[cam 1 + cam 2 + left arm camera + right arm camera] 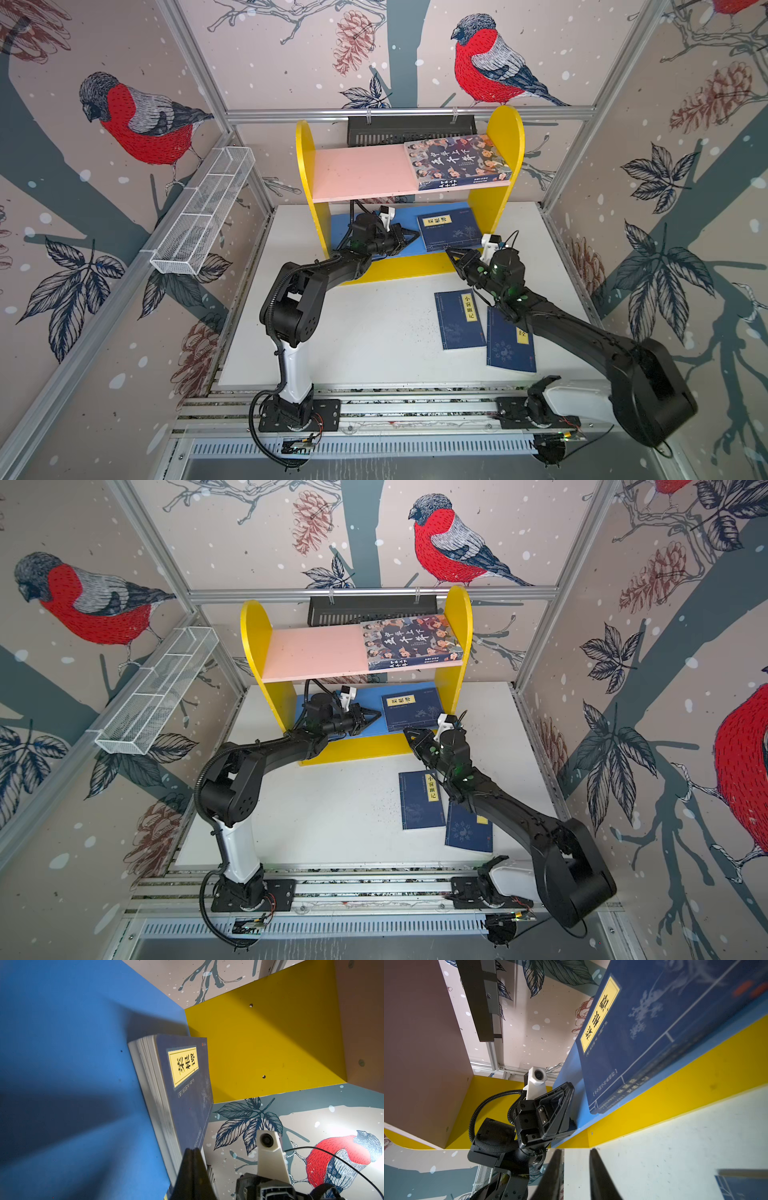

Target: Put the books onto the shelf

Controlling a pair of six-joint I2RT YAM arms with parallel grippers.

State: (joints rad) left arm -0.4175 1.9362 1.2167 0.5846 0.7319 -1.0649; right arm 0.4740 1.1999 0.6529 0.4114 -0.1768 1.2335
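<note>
Book (451, 230) near blue board (405, 218) front edge | left gripper (417, 237) together | right gripper (451, 252) apart, empty

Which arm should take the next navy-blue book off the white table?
Right. The thin navy-blue book beside its forearm and the second navy-blue book partly under it lie nearest; the right gripper is open, empty. The left gripper is shut inside the yellow-sided shelf.

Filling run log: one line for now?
left gripper: shut, by navy book on blue board | right gripper: open, empty | table: two books
</note>
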